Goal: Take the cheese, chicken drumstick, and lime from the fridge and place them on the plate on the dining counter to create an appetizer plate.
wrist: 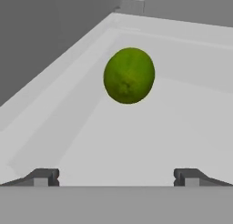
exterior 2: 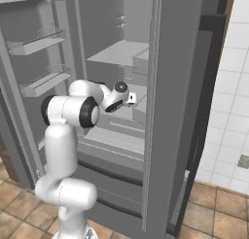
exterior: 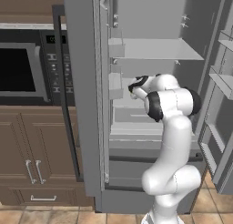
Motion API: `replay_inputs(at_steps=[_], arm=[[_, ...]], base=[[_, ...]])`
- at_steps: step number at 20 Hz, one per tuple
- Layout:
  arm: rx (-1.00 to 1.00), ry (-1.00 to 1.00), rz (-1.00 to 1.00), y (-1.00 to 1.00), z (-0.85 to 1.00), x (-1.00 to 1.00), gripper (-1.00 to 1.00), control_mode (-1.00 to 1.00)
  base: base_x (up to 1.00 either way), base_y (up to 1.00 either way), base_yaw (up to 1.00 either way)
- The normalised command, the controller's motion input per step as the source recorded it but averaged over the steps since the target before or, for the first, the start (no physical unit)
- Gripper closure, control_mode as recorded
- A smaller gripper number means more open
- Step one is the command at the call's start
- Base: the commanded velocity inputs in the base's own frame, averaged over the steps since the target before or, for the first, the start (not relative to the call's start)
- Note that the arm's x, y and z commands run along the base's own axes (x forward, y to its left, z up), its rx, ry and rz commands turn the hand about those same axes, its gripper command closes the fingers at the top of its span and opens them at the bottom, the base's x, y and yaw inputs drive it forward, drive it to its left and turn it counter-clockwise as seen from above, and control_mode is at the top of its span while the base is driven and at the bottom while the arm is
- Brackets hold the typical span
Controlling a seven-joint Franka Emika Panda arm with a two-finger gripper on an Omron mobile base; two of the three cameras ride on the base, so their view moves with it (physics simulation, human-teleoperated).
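Note:
The lime [wrist: 129, 75], a round yellow-green ball, rests on a pale shelf [wrist: 182, 127] inside the fridge [exterior: 82, 82], close to the left wall and back corner in the hand view. My gripper [wrist: 116, 177] is open, its two dark fingertips [wrist: 43, 176] spread wide, a short way in front of the lime and not touching it. From the base cameras, the white arm reaches into the fridge [exterior 2: 180, 87] at middle-shelf height, with the hand [exterior: 136, 85] [exterior 2: 120, 96] inside the compartment.
Both fridge doors stand open, with door bins at the right [exterior: 223, 82] and at the left [exterior 2: 39, 43]. A black microwave [exterior: 18, 70] and wooden cabinets [exterior: 36, 155] sit left of the fridge. A white tiled wall [exterior 2: 233, 87] is at the right.

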Motion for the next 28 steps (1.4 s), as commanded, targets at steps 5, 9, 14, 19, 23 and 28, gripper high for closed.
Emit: replay_inputs(at_steps=[5, 9, 14, 19, 23, 28], arm=[[0.0, 0.0, 0.0, 0.0, 0.0, 0.26, -1.0, -1.0], [0.0, 0.0, 0.0, 0.0, 0.0, 0.34, -1.0, -1.0], [0.0, 0.0, 0.0, 0.02, 0.0, 0.36, -1.0, -1.0], [0.0, 0.0, 0.0, 0.08, 0.0, 0.37, -1.0, -1.0], [0.0, 0.0, 0.0, 0.11, 0.0, 0.37, -1.0, -1.0], [0.0, 0.0, 0.0, 0.09, 0.0, 0.31, -1.0, -1.0]], base=[[0.0, 0.0, 0.0], [0.0, 0.0, 0.0], [0.0, 0.0, 0.0], [0.0, 0.0, 0.0], [0.0, 0.0, 0.0], [0.0, 0.0, 0.0]])
